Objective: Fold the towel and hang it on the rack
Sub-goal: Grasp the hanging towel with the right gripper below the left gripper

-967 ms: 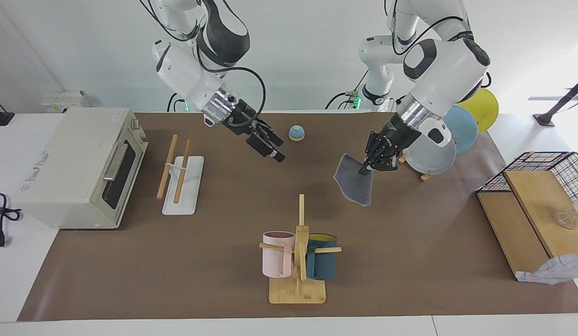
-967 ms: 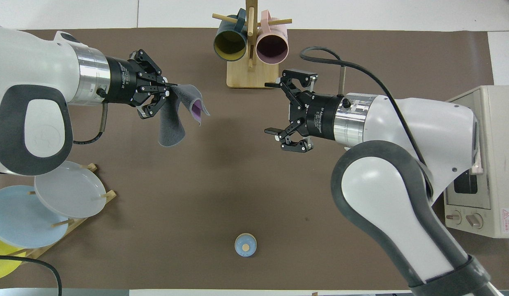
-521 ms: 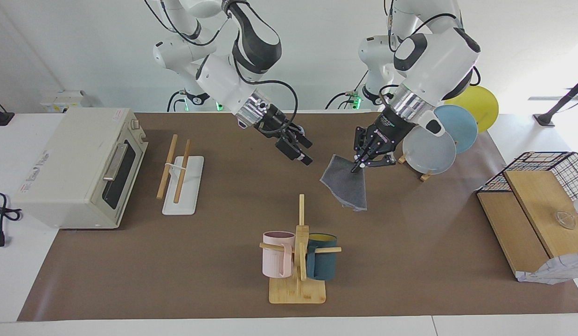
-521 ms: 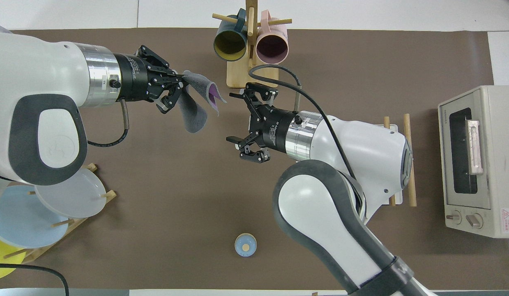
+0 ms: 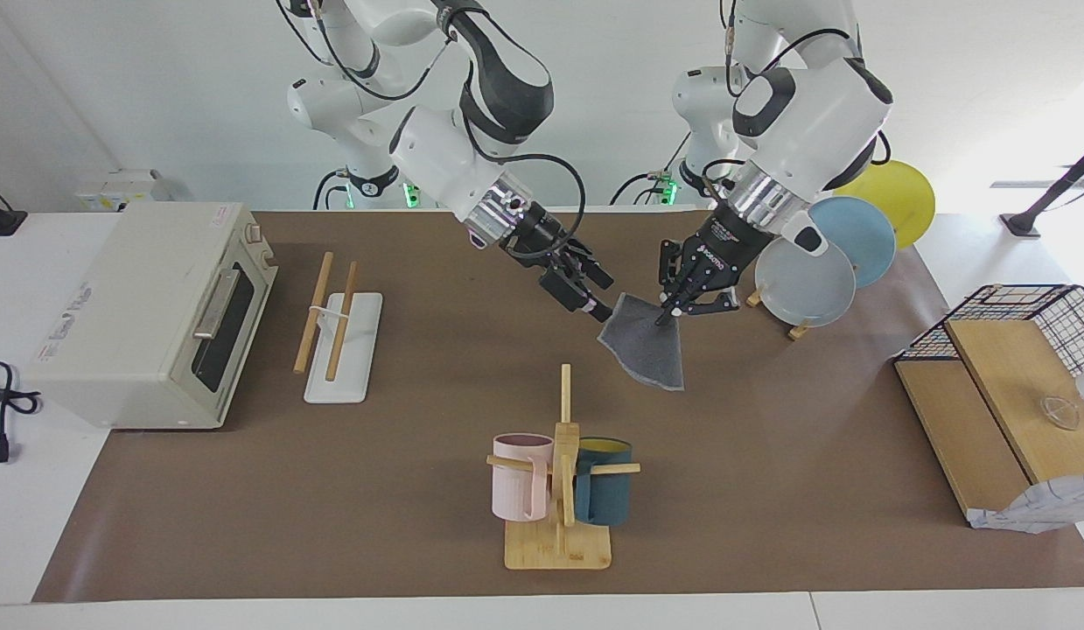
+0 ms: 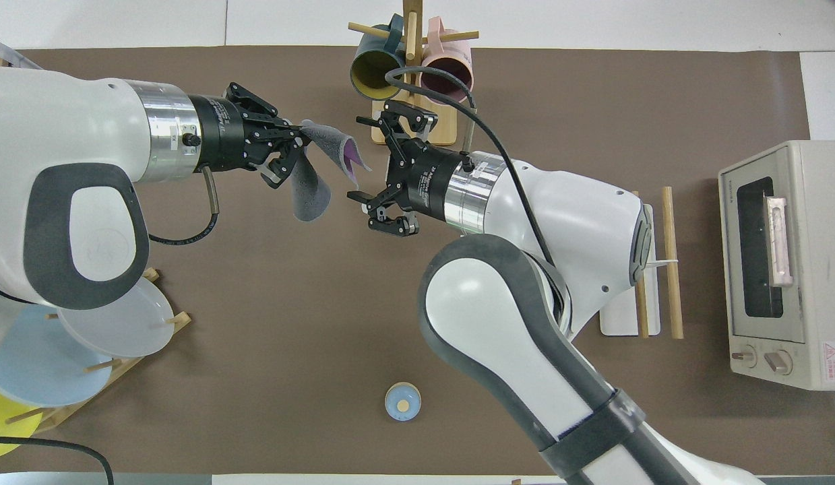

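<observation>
Right gripper (image 5: pixel 599 296): spread wide, carried within the last second from over the middle of the table, near the rack, up to the towel's free upper corner; impossible to tell whether already touching. Towel (image 5: pixel 646 352): hung in the air over the table's middle, nearer to the robots than the mug stand (image 5: pixel 559 490), grey face outward, brought a little toward the right arm in that same second. Left gripper (image 5: pixel 673 311): pinched tight on the other upper corner, shifted only slightly.

Read as the lead-up to a two-handed hold: second corner about to be taken, fold and hanging not yet begun, rack (image 5: pixel 353 354) bare and well apart toward the right arm's end.

Around, across the facing view: toaster oven (image 5: pixel 148 315) partly on the brown mat (image 5: pixel 332 525), then the rack beside it, the mug stand with a pink and a teal mug, a stand of plates (image 5: pixel 804 280), a wire basket (image 5: pixel 1031 311) over wooden boards. White walls, cables at the edges.
</observation>
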{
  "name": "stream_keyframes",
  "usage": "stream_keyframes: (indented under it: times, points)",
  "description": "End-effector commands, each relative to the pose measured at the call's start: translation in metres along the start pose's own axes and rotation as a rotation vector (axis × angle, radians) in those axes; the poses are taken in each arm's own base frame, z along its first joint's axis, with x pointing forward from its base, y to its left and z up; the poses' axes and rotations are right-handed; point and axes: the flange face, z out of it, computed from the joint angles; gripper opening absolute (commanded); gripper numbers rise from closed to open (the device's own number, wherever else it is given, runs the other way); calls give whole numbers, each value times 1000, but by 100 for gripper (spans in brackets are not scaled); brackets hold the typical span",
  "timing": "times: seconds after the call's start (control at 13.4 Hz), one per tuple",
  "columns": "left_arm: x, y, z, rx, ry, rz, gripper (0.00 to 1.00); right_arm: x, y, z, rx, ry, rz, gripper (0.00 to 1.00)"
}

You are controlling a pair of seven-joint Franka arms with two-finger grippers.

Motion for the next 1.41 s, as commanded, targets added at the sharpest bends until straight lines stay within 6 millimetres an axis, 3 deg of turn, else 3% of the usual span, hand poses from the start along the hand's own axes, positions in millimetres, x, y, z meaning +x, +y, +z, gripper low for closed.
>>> stream_keyframes:
  times: [0.0,0.15,0.45,0.6,0.74,0.82,1.34]
  points:
    - [6,-6,-6,-15,-11,-40,0,-1,-12,14,32,-11,22,100]
    - [6,-5,-7,-15,-12,-47,0,0,-19,27,35,-14,18,100]
    - [4,-3,-9,-41,-30,-79,0,10,-7,49,3,10,-6,100]
    - [4,-3,-9,-40,-29,-79,0,4,-15,50,16,-2,-22,66]
    - [5,-3,-8,-39,-28,-80,0,3,-16,50,17,-3,-21,17]
    - [4,-4,-8,-38,-28,-80,0,3,-16,50,17,-4,-19,0]
    - [7,-7,-5,-34,-19,-82,0,4,-20,47,6,-6,-60,0]
